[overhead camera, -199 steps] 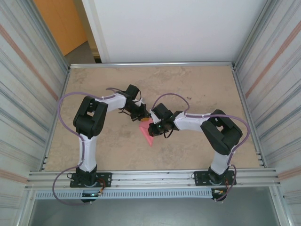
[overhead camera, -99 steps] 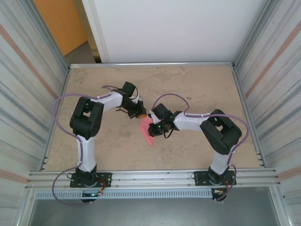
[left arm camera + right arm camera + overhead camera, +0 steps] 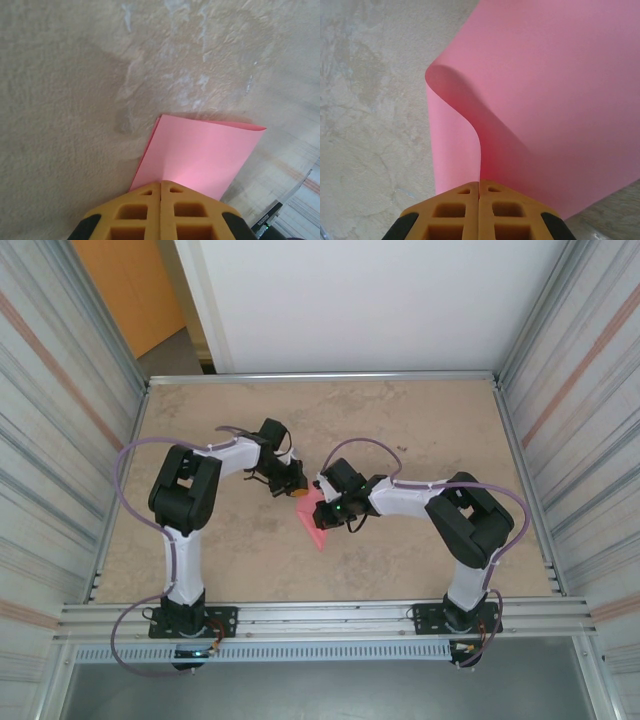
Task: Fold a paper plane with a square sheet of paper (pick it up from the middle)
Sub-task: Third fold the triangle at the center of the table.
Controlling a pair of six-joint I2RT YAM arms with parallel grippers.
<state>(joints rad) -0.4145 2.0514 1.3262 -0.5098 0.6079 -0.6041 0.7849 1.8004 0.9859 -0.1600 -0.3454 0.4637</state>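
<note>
a: how far along with the folding?
b: early, judging by the shape. nothing dart-like so far: no nose, no wings. just a pink sheet [image 3: 316,522] near the middle of the table [image 3: 420,430], between left gripper [image 3: 161,185] and right gripper [image 3: 479,184], partly doubled over.
a: doubled over how?
b: from the right wrist, looks like one flap curling up off the lower layer in a soft roll. not pressed flat, no sharp crease there.
a: and the right gripper?
b: closed tight, apparently pinching that curled flap at its near edge.
a: left gripper?
b: closed too, tips right at the near edge of the sheet. cannot tell whether nipping the paper or only touching.
a: left to do?
b: most of it, probably: laying that flap down, pressing the crease, then the nose folds, the wing folds, and the pick-up from the middle.
</note>
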